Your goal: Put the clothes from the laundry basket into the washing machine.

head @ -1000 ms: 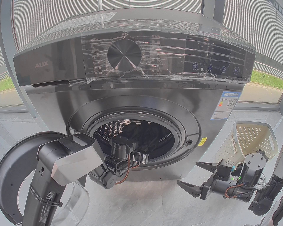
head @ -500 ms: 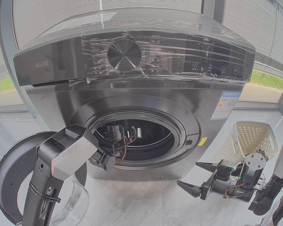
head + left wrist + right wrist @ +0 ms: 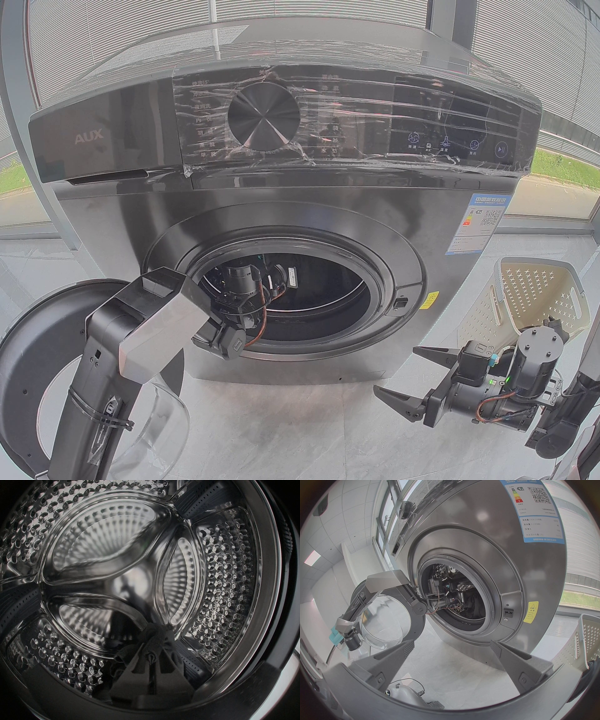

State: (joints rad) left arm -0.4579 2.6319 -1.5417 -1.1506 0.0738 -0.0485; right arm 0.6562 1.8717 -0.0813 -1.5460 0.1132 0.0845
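- The left claw (image 3: 150,658) is deep inside the drum (image 3: 218,573) of the washing machine (image 3: 300,206). Its tips are pinched together on a dark garment (image 3: 125,662) bunched low in the drum. I reckon it is held that far in so the cloth lands well inside when let go.
- The right claw (image 3: 395,369) hangs low before the machine's right corner, spread wide and carrying nothing. It looks parked out of the other arm's way, handy to the basket.
- The laundry basket (image 3: 537,290), cream and perforated, sits just right of the machine, tipped toward the robot.
- The door (image 3: 37,350) is swung fully open to the machine's left, which keeps the mouth free for the arm.
- A blue-edged rating sticker (image 3: 478,222) sits right of the opening, with a small yellow sticker (image 3: 429,300) below it. Printed symbols ring the dial (image 3: 264,117) under clear film. I leave the print unread.
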